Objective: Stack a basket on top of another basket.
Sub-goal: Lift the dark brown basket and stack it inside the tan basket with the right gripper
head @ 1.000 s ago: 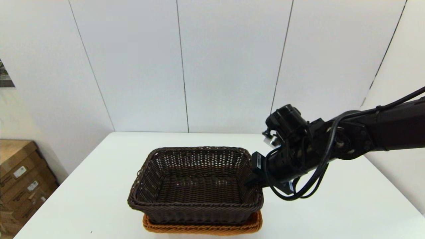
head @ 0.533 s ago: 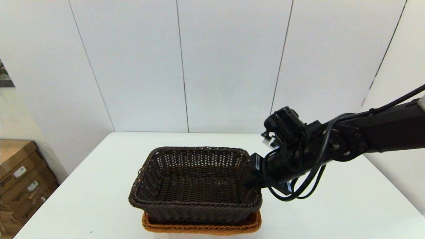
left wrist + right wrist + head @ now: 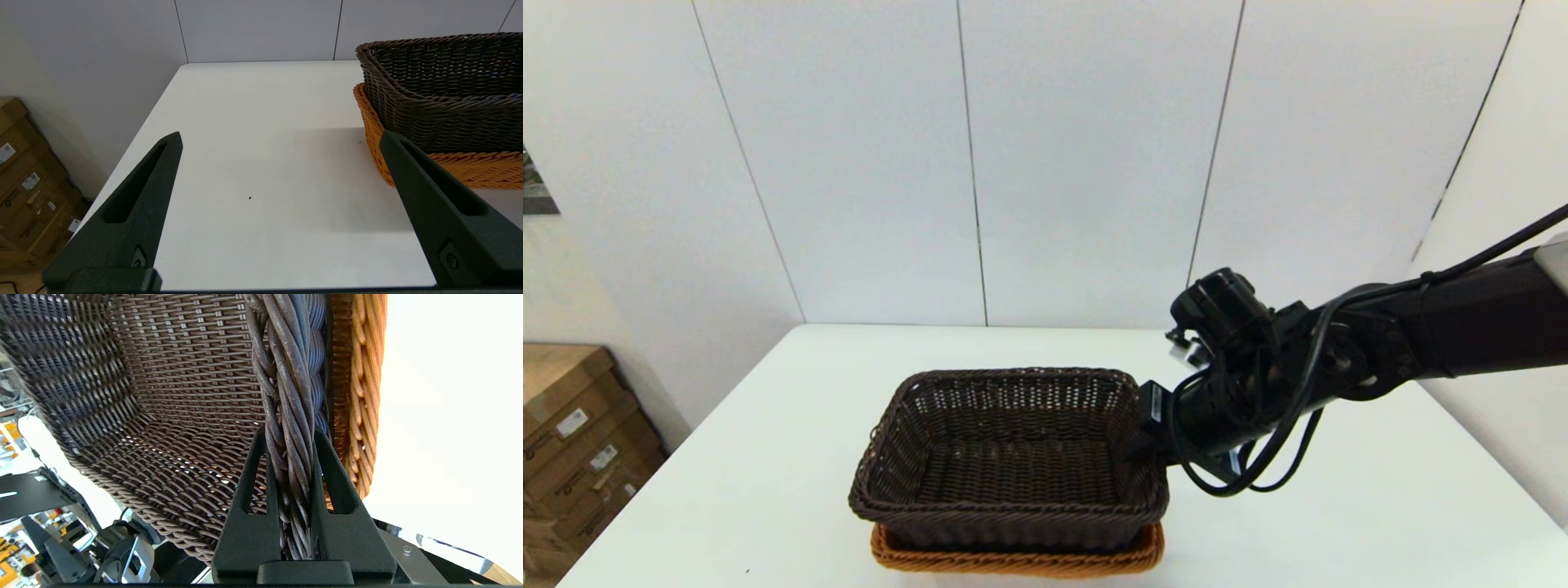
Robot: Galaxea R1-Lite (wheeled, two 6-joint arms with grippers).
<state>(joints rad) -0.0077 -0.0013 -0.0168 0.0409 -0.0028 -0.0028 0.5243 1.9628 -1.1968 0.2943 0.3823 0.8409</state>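
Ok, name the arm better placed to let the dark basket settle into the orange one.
Right. The right gripper is clamped on the dark basket at its braided rim, directly over the orange basket. The left gripper is open beside them, holding nothing.

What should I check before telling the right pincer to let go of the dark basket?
1. Dark basket nested inside the orange basket: ok, orange rim shows around its base.
2. Dark basket level: not ok, it looks slightly tilted in the left wrist view.
3. Right pincer on the braided rim: ok, shut on it, one finger each side.
4. Fully seated on the orange basket's floor: cannot tell.
5. Left pincer clear of the stack: ok, open, above the table beside it.
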